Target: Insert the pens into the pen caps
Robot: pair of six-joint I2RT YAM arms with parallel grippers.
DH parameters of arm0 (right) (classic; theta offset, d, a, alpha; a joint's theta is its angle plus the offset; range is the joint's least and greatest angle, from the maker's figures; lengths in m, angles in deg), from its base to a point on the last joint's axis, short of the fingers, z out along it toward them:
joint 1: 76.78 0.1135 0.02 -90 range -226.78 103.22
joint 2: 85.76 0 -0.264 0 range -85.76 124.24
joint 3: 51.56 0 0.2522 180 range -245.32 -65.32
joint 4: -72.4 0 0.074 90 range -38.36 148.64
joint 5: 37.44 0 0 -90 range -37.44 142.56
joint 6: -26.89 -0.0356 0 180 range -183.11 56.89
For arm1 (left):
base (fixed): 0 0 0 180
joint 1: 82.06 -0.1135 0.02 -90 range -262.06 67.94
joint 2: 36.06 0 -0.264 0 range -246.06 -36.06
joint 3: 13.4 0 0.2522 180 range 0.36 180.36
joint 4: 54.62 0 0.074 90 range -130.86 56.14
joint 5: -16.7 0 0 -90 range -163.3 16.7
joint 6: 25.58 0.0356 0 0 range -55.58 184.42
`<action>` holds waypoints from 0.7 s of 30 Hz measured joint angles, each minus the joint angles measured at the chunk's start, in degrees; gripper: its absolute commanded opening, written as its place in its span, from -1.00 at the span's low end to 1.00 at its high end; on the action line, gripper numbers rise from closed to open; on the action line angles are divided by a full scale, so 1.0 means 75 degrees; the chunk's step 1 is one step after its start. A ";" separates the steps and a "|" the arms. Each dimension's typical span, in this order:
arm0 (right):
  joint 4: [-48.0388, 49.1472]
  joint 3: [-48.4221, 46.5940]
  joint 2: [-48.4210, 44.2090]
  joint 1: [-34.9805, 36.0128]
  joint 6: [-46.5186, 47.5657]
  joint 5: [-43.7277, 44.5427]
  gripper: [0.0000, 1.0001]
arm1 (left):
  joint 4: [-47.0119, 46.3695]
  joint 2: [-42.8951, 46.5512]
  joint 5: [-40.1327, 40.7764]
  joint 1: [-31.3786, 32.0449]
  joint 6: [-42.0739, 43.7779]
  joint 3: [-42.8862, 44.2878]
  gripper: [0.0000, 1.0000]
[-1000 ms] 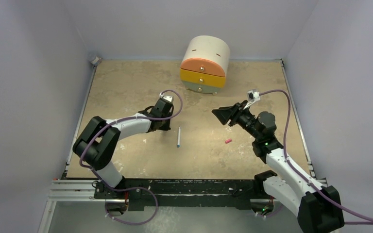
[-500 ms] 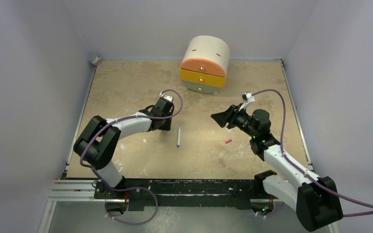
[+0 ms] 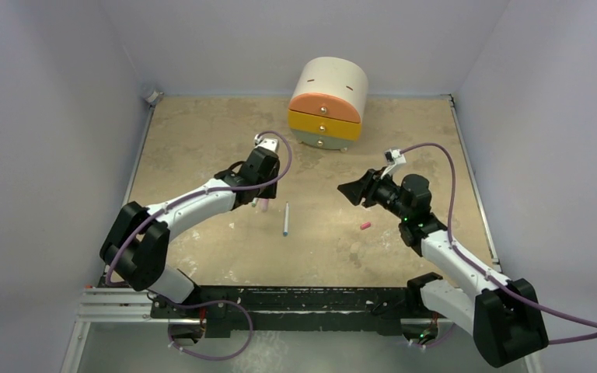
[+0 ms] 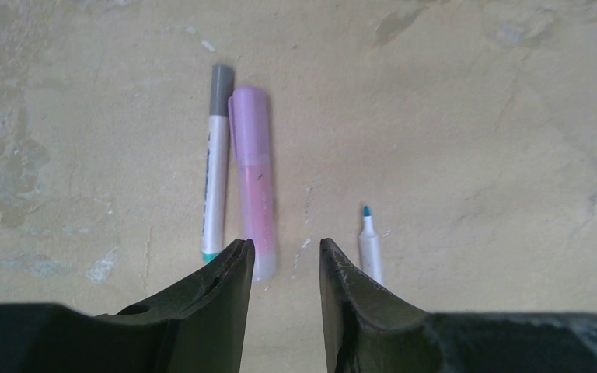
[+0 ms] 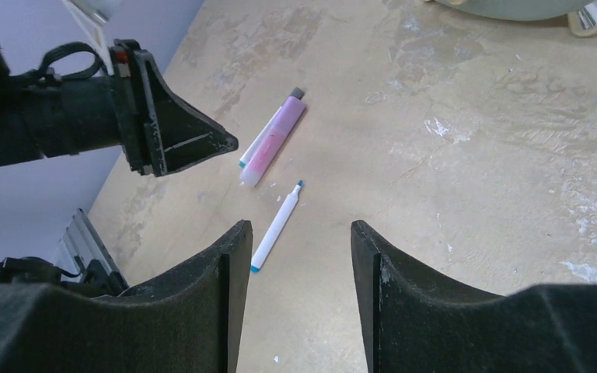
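Both part-open and empty, the left gripper (image 4: 284,242) hovers seemingly clear of a thick pink purple-capped pen (image 4: 252,186), the right gripper (image 5: 298,227) well inside the edges of the tan tabletop (image 3: 202,124).

We see a tan, mottled tabletop (image 3: 202,140) with pale scuffs and darker stains. It is edged by thin metal strips (image 3: 138,155) along its left and right sides and closed in on three sides by plain, pale lavender-grey walls (image 3: 47,116), under soft, even light that throws only faint shadows. Toward the far edge, right of centre, stands a small rounded cabinet (image 3: 334,78) with a cream top and three stacked curved drawers (image 3: 325,122), orange over yellow over pale green, and a small white fitting (image 3: 153,96) sits in the far left corner.
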 measured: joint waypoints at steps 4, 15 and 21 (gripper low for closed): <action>-0.0003 0.0000 0.0117 0.0000 0.0015 0.0023 -0.01 | -0.0047 -0.0067 0.0137 0.0303 -0.0134 0.0242 -0.18; -0.0093 0.0000 0.0201 0.0000 0.0189 0.0227 -0.04 | -0.0102 -0.0644 0.1699 0.2005 -0.1617 0.0149 0.06; -0.0096 0.0000 0.0361 0.0000 0.0195 0.0283 -0.05 | 0.0131 -0.1218 0.2206 0.2247 -0.2247 0.0146 0.12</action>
